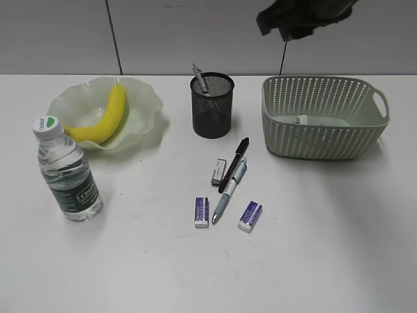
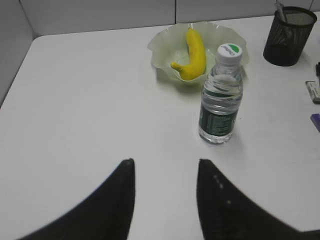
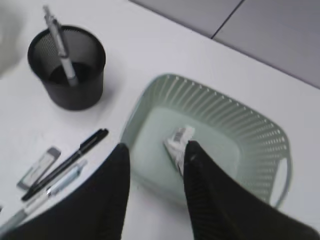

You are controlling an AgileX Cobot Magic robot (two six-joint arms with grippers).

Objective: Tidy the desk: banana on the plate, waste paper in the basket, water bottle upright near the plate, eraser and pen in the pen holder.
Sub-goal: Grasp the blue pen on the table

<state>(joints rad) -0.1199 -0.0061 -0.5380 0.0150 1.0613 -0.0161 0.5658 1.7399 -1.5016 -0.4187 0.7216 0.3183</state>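
The banana lies in the wavy pale-green plate at the back left. In front of it the water bottle stands upright. The waste paper rests on the floor of the basket. My right gripper hangs open above the basket's near wall, holding nothing. The black mesh pen holder has one pen in it. A black pen, a clear pen and three erasers lie on the desk. My left gripper is open over bare desk, short of the bottle.
The right arm's dark bulk shows at the top of the exterior view, over the basket. The desk ends at a grey wall behind. The left arm does not show in the exterior view.
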